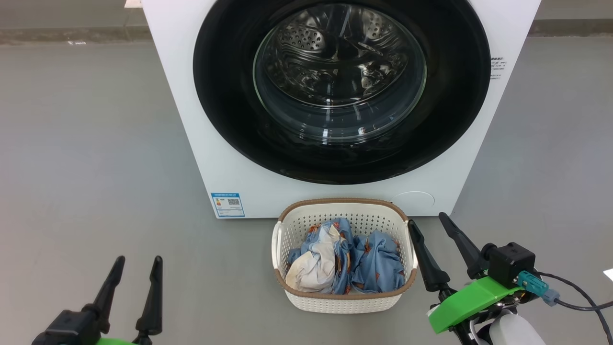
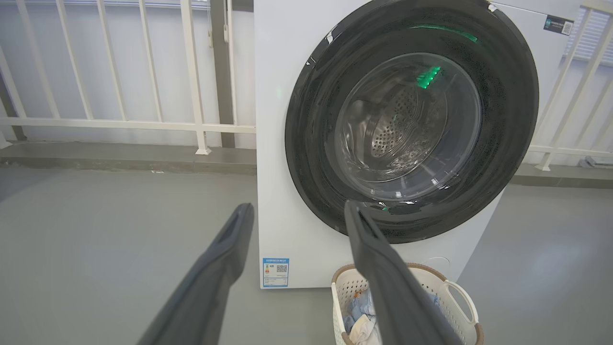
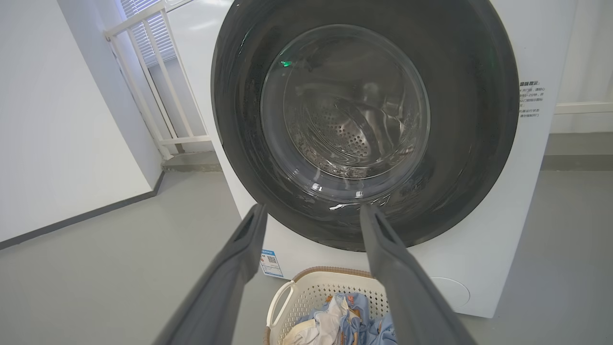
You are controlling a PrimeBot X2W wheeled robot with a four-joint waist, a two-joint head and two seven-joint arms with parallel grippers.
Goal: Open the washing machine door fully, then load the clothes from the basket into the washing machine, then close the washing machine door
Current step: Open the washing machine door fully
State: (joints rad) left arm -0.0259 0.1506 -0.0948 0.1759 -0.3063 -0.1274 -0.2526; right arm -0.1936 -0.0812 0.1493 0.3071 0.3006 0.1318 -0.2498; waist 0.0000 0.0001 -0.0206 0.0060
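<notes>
Washing machine door (image 1: 225,96): round, glossy black rim, bulging clear glass. It is sitting shut, flush on the white washing machine (image 1: 177,120), facing the robot. Cream basket (image 1: 342,201) is sitting on the floor (image 1: 96,167) just before the machine, its long axis running left-right. Blue printed clothes (image 1: 376,263) are lying crumpled inside. Left gripper (image 1: 138,259) and right gripper (image 1: 427,219) are both standing wide, holding nothing.

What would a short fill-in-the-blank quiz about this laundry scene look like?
1. The washing machine door is ___.
2. The basket holds light ___ clothes.
3. The basket stands on the floor in ___ of the washing machine.
4. The left gripper and the right gripper are both ___, holding nothing.
Missing words: closed, blue, front, open.
</notes>
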